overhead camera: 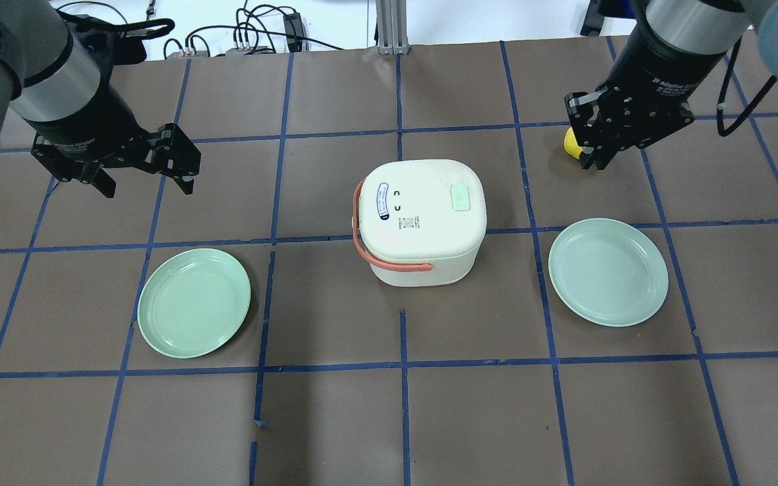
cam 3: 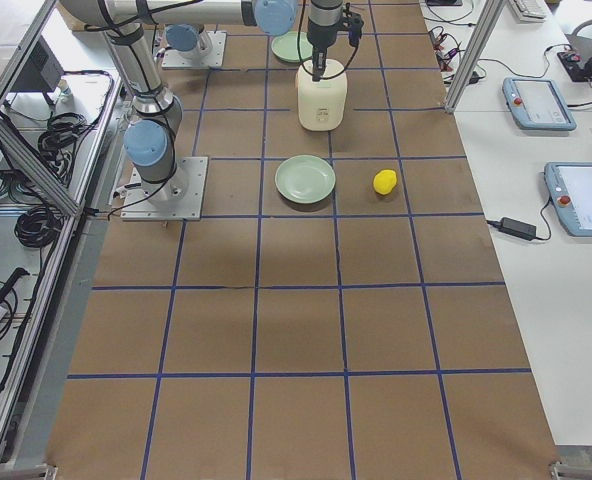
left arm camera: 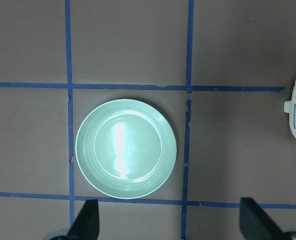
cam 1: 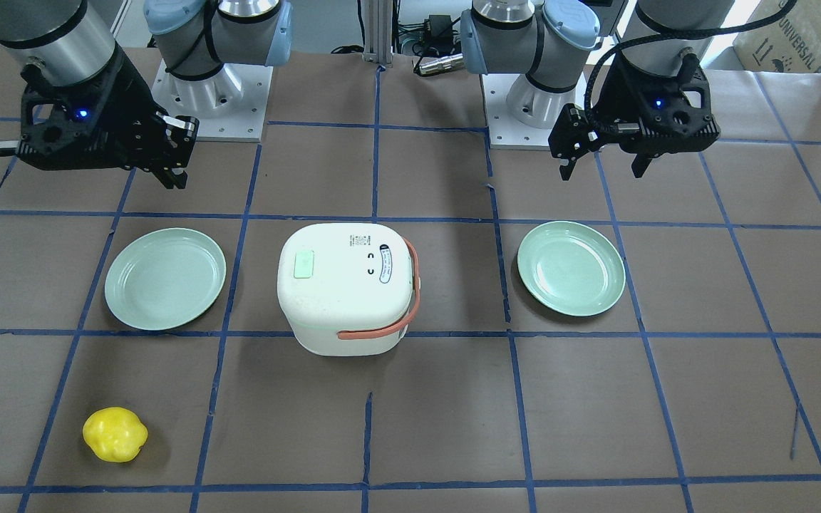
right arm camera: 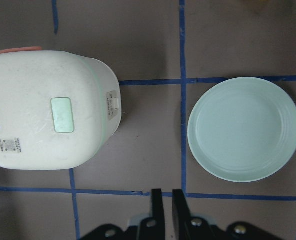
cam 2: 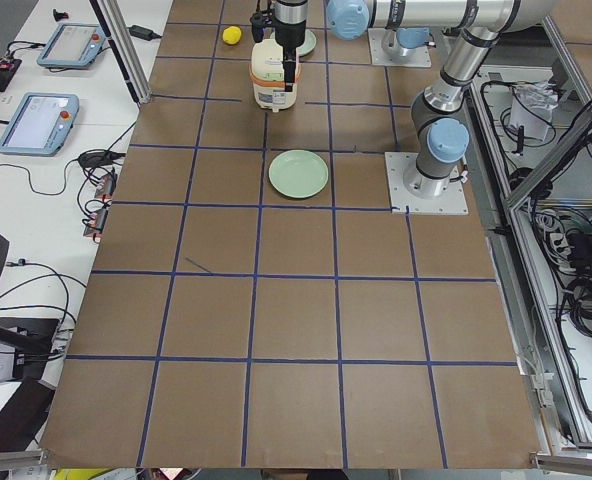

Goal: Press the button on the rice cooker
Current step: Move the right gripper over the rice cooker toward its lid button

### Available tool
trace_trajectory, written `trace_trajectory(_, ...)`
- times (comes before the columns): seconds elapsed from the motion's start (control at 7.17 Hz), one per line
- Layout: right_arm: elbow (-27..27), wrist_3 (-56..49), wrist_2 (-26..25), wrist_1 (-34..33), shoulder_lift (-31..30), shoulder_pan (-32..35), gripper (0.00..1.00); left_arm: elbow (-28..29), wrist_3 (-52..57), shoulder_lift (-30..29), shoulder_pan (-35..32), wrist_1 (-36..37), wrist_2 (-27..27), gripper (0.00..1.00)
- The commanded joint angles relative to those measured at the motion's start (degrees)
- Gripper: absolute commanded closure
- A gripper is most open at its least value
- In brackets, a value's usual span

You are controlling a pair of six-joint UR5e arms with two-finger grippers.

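A white rice cooker (overhead camera: 419, 216) with an orange handle stands at the table's middle. It also shows in the front view (cam 1: 346, 285) and the right wrist view (right arm camera: 48, 125). Its pale green button (overhead camera: 460, 198) lies on the lid, on the side toward my right arm, and shows in the front view (cam 1: 304, 264) and the right wrist view (right arm camera: 63, 114). My right gripper (overhead camera: 590, 162) is nearly shut and empty, high and beyond the cooker to its right; its fingers (right arm camera: 157, 197) are still closing. My left gripper (overhead camera: 146, 182) is wide open and empty, far left of the cooker, above a plate (left arm camera: 126, 148).
Two pale green plates lie either side of the cooker, one left (overhead camera: 194, 302) and one right (overhead camera: 608, 271). A yellow fruit (cam 1: 115, 434) lies at the far right of the table, partly hidden by my right gripper in the overhead view (overhead camera: 570, 143).
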Motion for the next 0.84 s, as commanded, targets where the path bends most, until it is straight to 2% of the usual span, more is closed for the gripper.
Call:
trace_trajectory(0.0, 2.4, -0.6, 9.3, -2.2, 1.1, 0.9, 0.96, 0.0, -0.1, 0.0, 0.0, 0.0, 0.0, 0.00)
trace_trajectory(0.42, 6.4, -0.6, 13.0, -8.8, 4.1, 1.9, 0.96, 0.0, 0.0, 0.0, 0.0, 0.0, 0.0, 0.00)
trace_trajectory(0.7, 8.2, -0.6, 17.5, -10.7, 5.1, 2.2, 0.96, 0.0, 0.0, 0.1, 0.0, 0.0, 0.0, 0.00)
